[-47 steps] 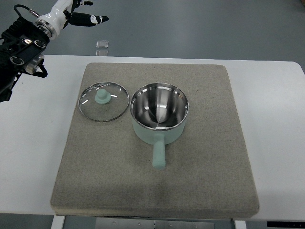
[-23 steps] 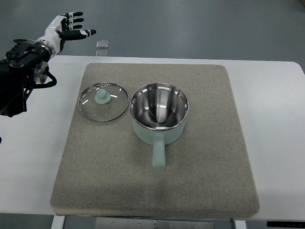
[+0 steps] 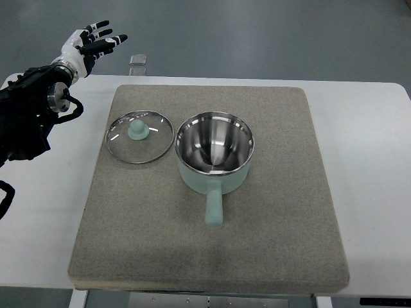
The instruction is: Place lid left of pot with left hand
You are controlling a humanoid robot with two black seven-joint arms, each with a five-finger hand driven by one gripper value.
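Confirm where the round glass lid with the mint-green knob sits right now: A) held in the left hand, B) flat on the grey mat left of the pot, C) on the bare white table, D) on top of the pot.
B: the round glass lid with the mint-green knob lies flat on the grey mat, just left of the mint-green steel pot; the left hand is open, away from it.

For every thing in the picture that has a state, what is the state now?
Round glass lid with green knob: off the pot, flat on the mat, knob up.
Mint-green steel pot: upright, uncovered, empty.
Left hand: fingers spread, holding nothing, away from the lid.
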